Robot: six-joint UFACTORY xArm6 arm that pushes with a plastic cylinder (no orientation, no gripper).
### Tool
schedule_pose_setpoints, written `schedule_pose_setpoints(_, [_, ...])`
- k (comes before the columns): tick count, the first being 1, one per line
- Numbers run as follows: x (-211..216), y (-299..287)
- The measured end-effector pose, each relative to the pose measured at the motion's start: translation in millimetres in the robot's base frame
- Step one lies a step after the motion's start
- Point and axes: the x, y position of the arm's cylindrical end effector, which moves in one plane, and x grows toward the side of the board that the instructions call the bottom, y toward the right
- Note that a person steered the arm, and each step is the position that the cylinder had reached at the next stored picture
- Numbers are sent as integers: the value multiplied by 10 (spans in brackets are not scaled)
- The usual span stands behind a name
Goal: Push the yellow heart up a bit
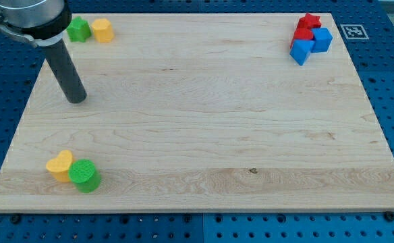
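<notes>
One view only. My tip [77, 98] rests on the wooden board [204, 115] at upper left, touching nothing, well above the yellow heart [60, 165]. That heart sits at lower left, touching a green cylinder [85, 175].

A robot arm's working end: a straight, dark grey rod, matte and cylindrical, narrowing nowhere down to my tip [76, 100]. Above it sits a wider black mount ringed by a thin silver band.
</notes>
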Motion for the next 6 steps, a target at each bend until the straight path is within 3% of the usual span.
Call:
schedule_pose_setpoints(2, [271, -284])
schedule_pose_setpoints(3, [733, -391])
schedule_pose_setpoints(6, [1571, -515])
